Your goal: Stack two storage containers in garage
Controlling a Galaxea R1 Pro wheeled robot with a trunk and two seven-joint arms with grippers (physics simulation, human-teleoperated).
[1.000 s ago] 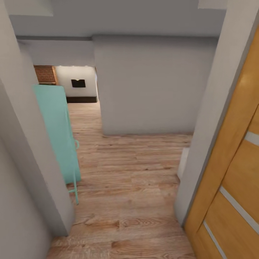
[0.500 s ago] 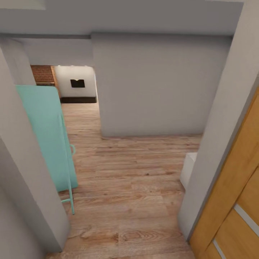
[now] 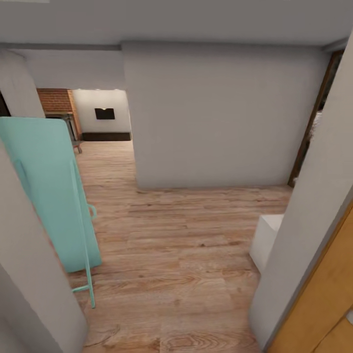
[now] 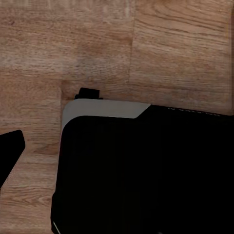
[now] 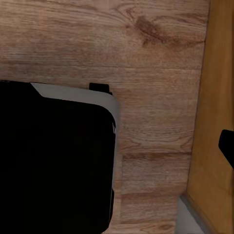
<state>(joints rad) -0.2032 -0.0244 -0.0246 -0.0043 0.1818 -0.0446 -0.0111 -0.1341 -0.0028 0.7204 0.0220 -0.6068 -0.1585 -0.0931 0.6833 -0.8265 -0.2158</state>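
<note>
Soft, even, shadowless light fills the hallway; small ceiling spots glow over the far white wall (image 3: 103,105). Renders look slightly blurred, with walls stretched at the edges.

A hallway of light wood plank floor (image 3: 181,245) runs ahead to a plain grey wall (image 3: 215,113). At left a mint-green panel on a thin frame (image 3: 46,191) leans beside a grey wall edge (image 3: 29,274). Past it an opening shows a brick wall (image 3: 55,100) and a dark cabinet (image 3: 105,136) (with a small black rectangle above). At right stand a white block (image 3: 267,240) and an orange wooden door (image 3: 323,314).
</note>
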